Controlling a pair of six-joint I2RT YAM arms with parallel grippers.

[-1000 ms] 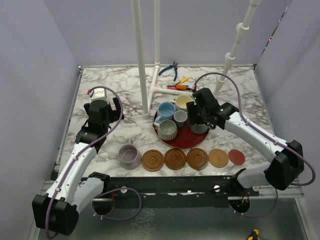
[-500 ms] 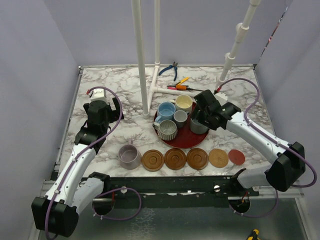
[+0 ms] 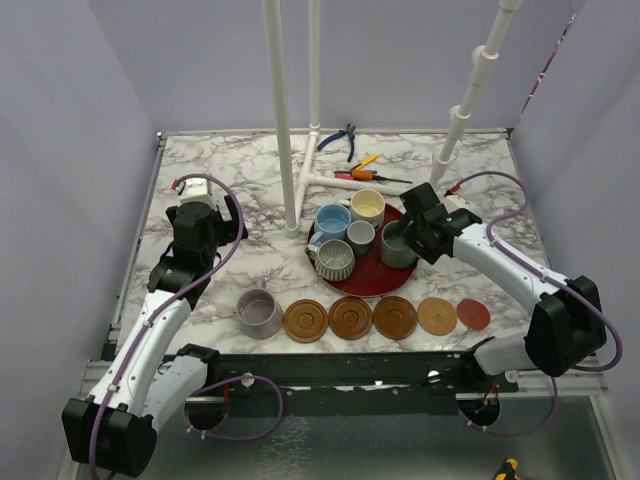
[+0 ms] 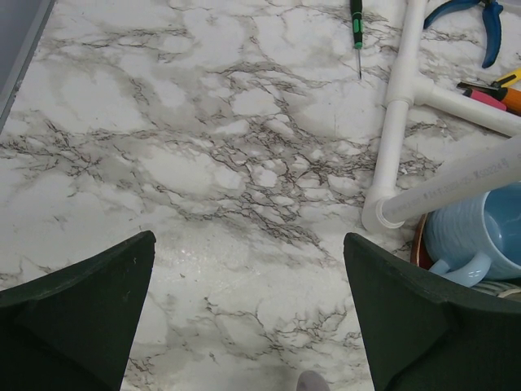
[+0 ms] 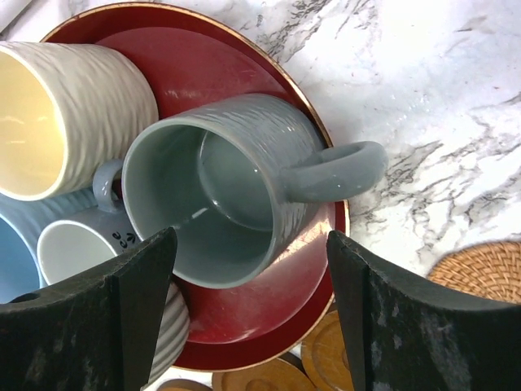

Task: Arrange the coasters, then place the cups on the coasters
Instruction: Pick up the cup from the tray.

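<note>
Grey-green cup (image 5: 236, 187) beneath wide-spread right end effector (image 5: 248, 252).

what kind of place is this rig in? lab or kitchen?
Probably a robot lab test cell, not a kitchen: a marble-print table boxed in by plain wall panels, a white PVC pipe frame, and pliers and screwdrivers left at the back.

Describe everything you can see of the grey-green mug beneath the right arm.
The grey-green mug is glazed ceramic, faintly ribbed outside, glossy and empty inside. It stands upright near the rim of the red tray, its loop handle reaching out over that rim. The cream mug and small pale mug crowd it closely; contact is unclear. The right fingers hang open on either side, not visibly gripping it.
</note>
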